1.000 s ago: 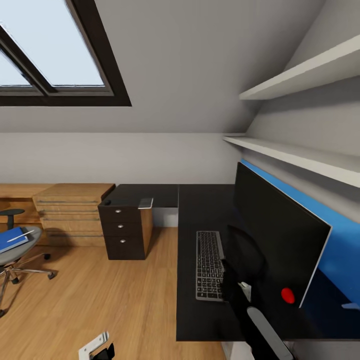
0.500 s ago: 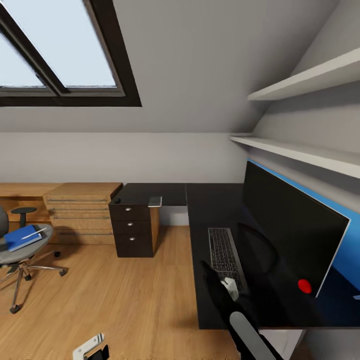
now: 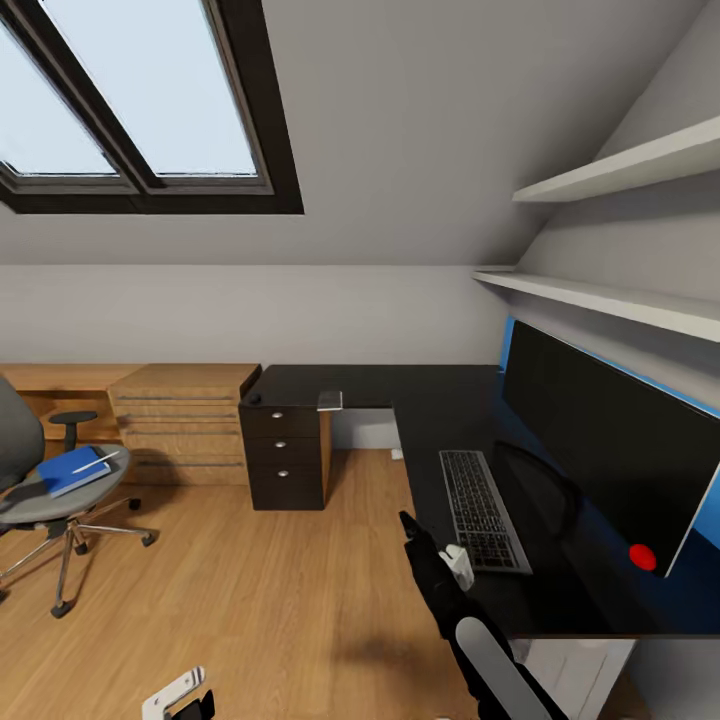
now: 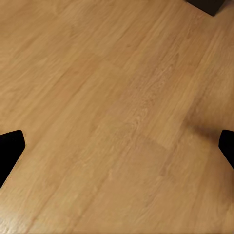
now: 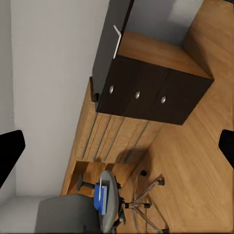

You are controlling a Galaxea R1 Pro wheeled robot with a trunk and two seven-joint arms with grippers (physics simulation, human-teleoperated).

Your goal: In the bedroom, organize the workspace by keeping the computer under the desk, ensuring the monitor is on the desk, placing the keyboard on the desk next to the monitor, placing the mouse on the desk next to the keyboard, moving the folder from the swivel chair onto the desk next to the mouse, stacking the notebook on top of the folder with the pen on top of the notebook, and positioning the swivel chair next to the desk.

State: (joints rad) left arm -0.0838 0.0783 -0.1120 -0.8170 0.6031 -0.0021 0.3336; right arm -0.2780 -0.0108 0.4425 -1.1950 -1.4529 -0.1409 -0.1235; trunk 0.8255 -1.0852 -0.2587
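The monitor (image 3: pixel 610 455) stands on the black desk (image 3: pixel 440 400) at 3 o'clock in the head view, with the keyboard (image 3: pixel 482 509) just beside it. The right pincer (image 3: pixel 440 560) hangs off the desk's near edge; its fingers (image 5: pixel 9 151) stand apart, holding nothing. At 9 o'clock the swivel chair (image 3: pixel 40 480) carries the blue folder (image 3: pixel 72 470). The left pincer's fingertips (image 4: pixel 9 151) are spread over the wooden floor (image 4: pixel 117 117). A grey notebook (image 3: pixel 329 401) lies above the drawer unit (image 3: pixel 285 455).

The right arm is raised beside the desk (image 3: pixel 440 470) edge, its gripper (image 3: pixel 432 545) held off the front edge with the jaws spread wide. The left gripper (image 3: pixel 180 697) is held low, well apart from the desk, fingers (image 4: pixel 9 151) spread.
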